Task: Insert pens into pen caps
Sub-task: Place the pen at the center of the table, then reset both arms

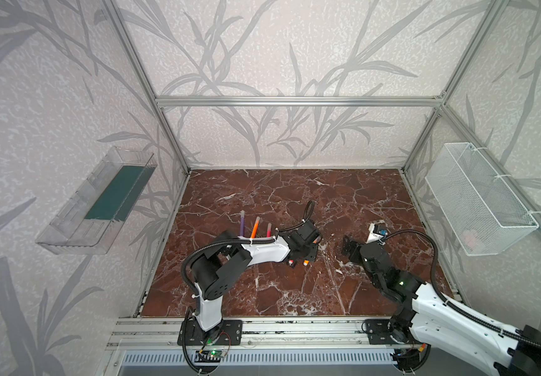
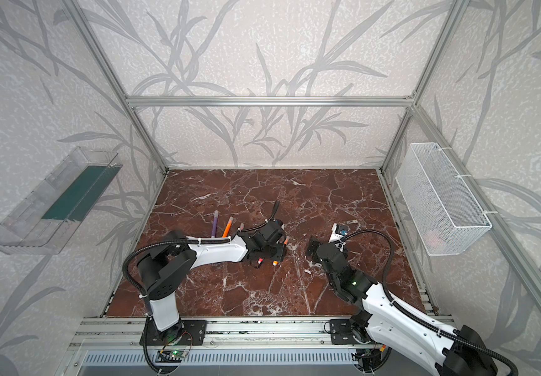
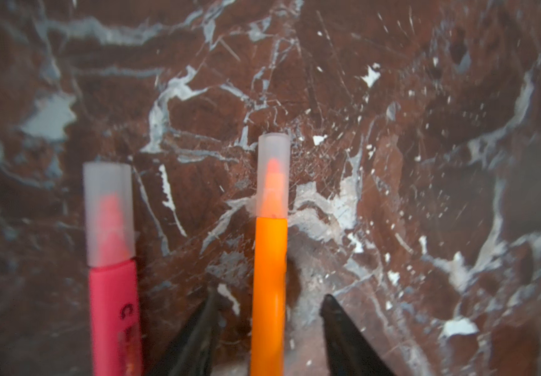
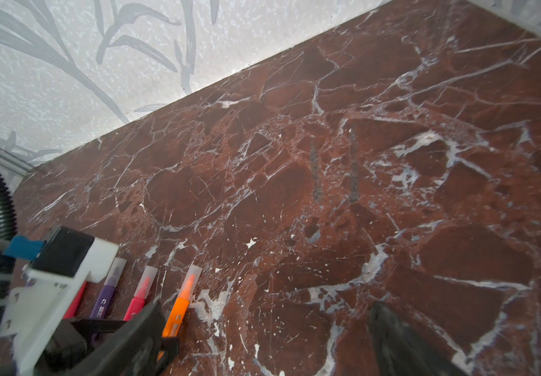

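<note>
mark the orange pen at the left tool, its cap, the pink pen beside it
orange pen [image 3: 269,293], left wrist view, barrel
cap [image 3: 273,175], left wrist view, middle
pink pen [image 3: 114,309], left wrist view, barrel

Capped pens [image 4: 181,304] lie on the marble tabletop [image 1: 295,201].

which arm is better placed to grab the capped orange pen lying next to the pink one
Left. The left gripper, open, straddles the orange pen; the right gripper is open over bare marble top, off to one side.
</note>
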Motion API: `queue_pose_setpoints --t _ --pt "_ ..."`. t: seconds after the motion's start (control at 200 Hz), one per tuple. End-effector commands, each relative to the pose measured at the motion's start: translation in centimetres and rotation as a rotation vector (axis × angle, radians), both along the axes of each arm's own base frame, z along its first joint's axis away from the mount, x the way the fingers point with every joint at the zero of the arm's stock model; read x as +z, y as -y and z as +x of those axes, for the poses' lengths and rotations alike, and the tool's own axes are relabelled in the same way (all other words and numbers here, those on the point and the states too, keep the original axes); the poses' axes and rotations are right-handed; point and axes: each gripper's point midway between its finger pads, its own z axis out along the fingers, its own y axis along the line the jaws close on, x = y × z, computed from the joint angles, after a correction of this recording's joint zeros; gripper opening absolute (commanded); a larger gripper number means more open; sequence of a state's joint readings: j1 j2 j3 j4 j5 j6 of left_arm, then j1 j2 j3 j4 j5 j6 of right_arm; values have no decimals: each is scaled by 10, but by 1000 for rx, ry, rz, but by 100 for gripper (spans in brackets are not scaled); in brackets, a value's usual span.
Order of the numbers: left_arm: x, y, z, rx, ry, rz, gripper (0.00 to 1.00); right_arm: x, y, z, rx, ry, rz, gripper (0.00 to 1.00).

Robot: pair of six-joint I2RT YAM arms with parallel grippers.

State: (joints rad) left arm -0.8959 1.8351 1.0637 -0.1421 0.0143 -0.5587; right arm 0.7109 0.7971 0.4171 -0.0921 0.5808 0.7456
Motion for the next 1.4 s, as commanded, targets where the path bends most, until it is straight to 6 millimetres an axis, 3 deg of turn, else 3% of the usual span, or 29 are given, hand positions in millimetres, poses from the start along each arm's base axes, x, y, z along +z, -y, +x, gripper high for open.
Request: queue_pose_setpoints --t 0.0,0.06,0.13,0.2,0.265,0.32,0.375,0.47,0.55,0.675,0.725,0.815,0.894,0.959,1.034,1.099,1.319,1.394 --pt "45 -14 2 1 95 -7 67 32 18 5 -67 51 -67 96" --pt "76 -27 7 38 167 -16 69 46 24 9 -101 100 -101 96" --pt "119 -56 20 142 300 -1 69 53 29 14 -127 159 -146 99" --pt "162 -104 35 295 458 37 74 77 26 23 -92 327 -264 99" --pt "190 -158 44 470 554 54 84 87 34 31 -79 353 -379 99" --pt "208 -203 46 596 631 62 93 86 46 41 -67 302 -437 99" --pt "218 -233 46 628 743 88 99 81 67 50 -106 241 -461 99" --pt "210 -282 40 705 923 220 100 63 99 65 -184 165 -486 99" --pt "191 -319 34 777 990 307 100 30 119 83 -212 73 -507 99" --pt "148 -385 29 1022 889 357 100 -27 121 104 -195 -38 -561 100" --pt "137 -391 35 1019 891 340 100 -38 115 112 -161 -27 -574 99" --pt "125 -400 40 1051 912 412 99 -34 109 119 -131 34 -627 97" --pt "109 -407 48 1069 901 482 98 -42 101 122 -71 72 -561 97" --pt "113 -397 63 996 939 556 98 -46 87 130 8 134 -571 97" --pt "102 -395 77 966 946 569 99 -59 87 124 43 69 -542 99" --pt "101 -383 87 901 934 608 100 -57 87 128 38 129 -524 99" --pt "91 -388 95 845 876 476 100 -59 88 128 44 94 -525 99" --pt "74 -392 99 802 800 342 99 -58 88 128 39 110 -526 99"
